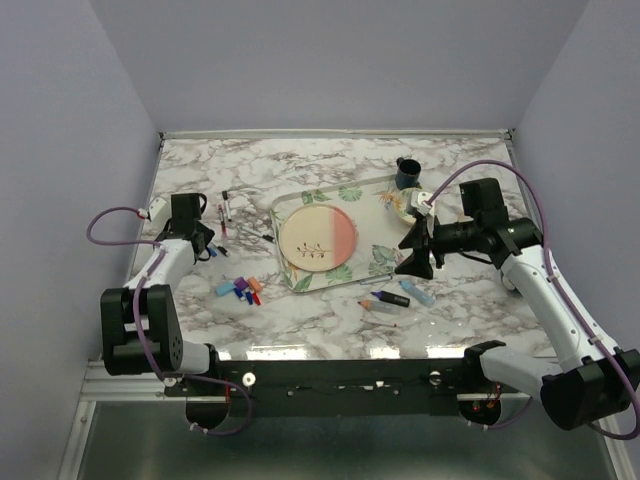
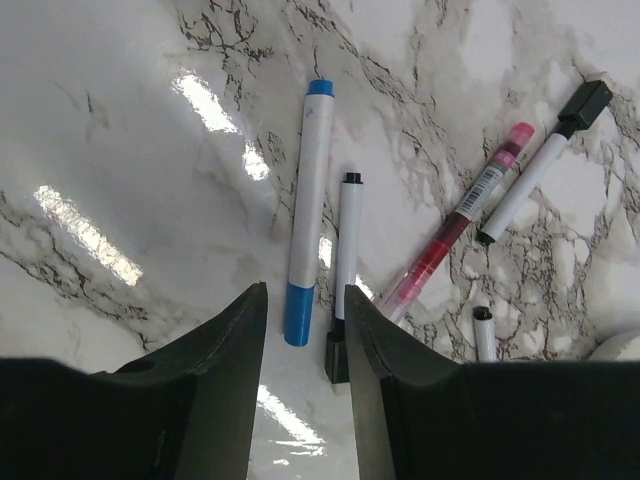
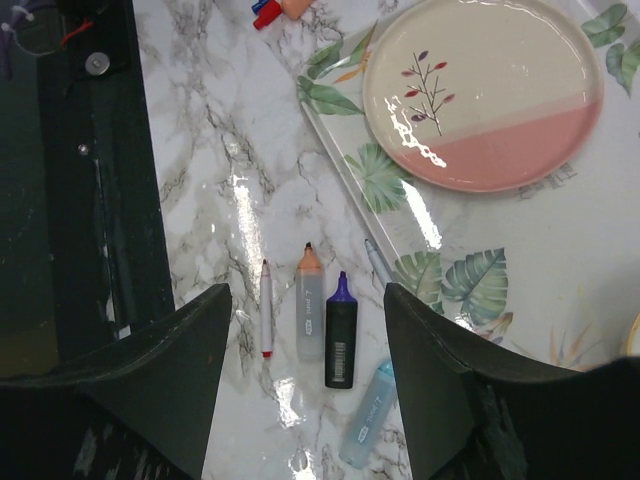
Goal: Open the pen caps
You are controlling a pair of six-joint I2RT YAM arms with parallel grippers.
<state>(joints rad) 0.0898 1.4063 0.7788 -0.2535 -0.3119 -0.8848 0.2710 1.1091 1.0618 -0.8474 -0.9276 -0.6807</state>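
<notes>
Right now I am watching the left jaws hanging low over the marble table (image 2: 120, 120), and they are standing a little apart with nothing between them. Just ahead of their gap a white pen (image 2: 308, 190) is lying with its blue cap (image 2: 296, 312) at the near end. A thinner white pen (image 2: 347, 250) is lying beside it, and a black cap (image 2: 337, 358) is sitting at its near end; I cannot tell if the two are joined. A red pen (image 2: 450, 235) and a black-capped pen (image 2: 540, 165) are lying off to the right. The right jaws are standing wide open and holding nothing, hanging above an orange highlighter (image 3: 310, 315), a purple highlighter (image 3: 342, 330) and a light-blue highlighter (image 3: 365, 425) beside the leafy tray (image 3: 560, 260). A pink and cream plate (image 3: 480, 90) is sitting on that tray. Loose pen caps (image 1: 240, 290) are lying in a small heap on the table, just left of the tray.
</notes>
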